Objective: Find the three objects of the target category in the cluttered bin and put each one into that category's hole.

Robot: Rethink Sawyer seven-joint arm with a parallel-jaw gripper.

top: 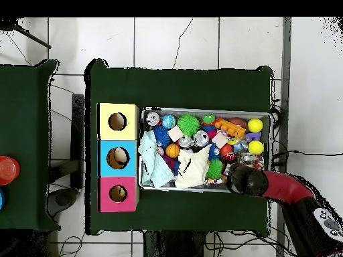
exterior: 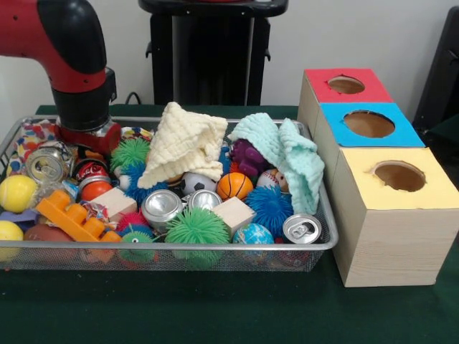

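The wire mesh bin (exterior: 215, 246) is full of toys, and it also shows in the overhead view (top: 201, 190). No striped orange or tan plush animal shows; they may be hidden under the clutter or the cloths. My gripper (exterior: 89, 137) is down in the bin's far left corner, behind drink cans; in the overhead view (top: 236, 173) the arm covers it. Nothing shows in its grip. The red-surround hole (exterior: 346, 84) is at the far end of the wooden box and also shows from overhead (top: 118, 194).
A cream cloth (exterior: 183, 147) and a mint cloth (exterior: 287, 154) lie over the bin's middle and right, a purple toy (exterior: 248, 155) between them. Spiky balls, sports balls, cans and blocks fill the bin. The blue hole (exterior: 368, 123) and yellow hole (exterior: 399, 175) are nearer.
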